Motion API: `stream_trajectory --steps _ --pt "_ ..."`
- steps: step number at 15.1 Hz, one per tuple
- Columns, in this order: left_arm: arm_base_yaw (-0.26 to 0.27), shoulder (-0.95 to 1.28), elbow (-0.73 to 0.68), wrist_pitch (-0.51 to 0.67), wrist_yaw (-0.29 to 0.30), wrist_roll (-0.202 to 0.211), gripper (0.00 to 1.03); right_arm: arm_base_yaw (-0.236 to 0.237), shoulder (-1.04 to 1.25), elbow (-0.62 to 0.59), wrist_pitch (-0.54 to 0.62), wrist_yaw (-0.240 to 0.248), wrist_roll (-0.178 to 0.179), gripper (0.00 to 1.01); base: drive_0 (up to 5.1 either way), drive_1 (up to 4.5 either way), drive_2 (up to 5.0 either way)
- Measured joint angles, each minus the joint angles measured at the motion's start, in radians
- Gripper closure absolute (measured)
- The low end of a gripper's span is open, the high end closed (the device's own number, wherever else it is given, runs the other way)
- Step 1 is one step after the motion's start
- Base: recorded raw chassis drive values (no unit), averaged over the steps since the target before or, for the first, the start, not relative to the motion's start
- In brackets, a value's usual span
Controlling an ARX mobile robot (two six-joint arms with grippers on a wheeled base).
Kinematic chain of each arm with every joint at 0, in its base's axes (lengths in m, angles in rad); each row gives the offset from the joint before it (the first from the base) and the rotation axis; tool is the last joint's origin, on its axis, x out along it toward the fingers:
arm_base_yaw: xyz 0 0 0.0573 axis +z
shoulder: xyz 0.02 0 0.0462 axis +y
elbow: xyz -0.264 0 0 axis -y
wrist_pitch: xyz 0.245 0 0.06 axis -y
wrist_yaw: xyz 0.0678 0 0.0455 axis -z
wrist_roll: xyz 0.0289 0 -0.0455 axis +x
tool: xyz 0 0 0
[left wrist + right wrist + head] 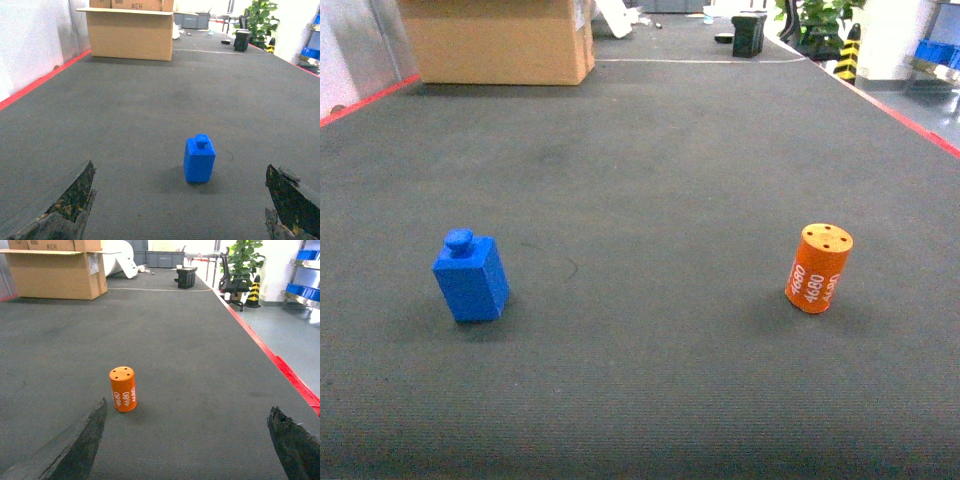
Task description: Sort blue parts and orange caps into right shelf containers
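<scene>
Standing upright on tabletop (pixel 650 150): blue part (pixel 471 277) left, orange cap (pixel 818 267) right, well apart. Hanging spread wide, gripping nothing: left claw (pixel 182 205) in front of part, right claw (pixel 187 440) in front of cap. Risking: cap tipping and rolling if nudged off-centre.

Head: looked forward and down over the dark mat (pixel 650 180), blue part (pixel 471 277) left, orange cap (pixel 818 268) right.
Left wrist: sat low, facing the blue part (pixel 199 159) nearby.
Right wrist: sat low, facing the orange cap (pixel 123 388).
Shared: cardboard box (pixel 495 40) far behind.
</scene>
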Motion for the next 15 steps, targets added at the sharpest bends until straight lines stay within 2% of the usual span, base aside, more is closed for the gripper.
stream_trajectory --steps 13,14,15 --pt "0.000 0.000 0.000 0.000 0.000 0.000 0.05 0.000 0.000 0.000 0.000 0.000 0.000 0.03 0.0 0.00 0.0" --pt "-0.036 0.016 0.007 -0.027 -0.103 0.013 0.05 0.020 0.012 0.008 -0.041 0.064 0.011 0.03 0.0 0.00 0.0" --pt "-0.137 0.093 0.010 0.009 -0.284 0.015 0.05 0.075 0.058 0.014 -0.048 0.159 0.031 0.03 0.0 0.00 0.0"
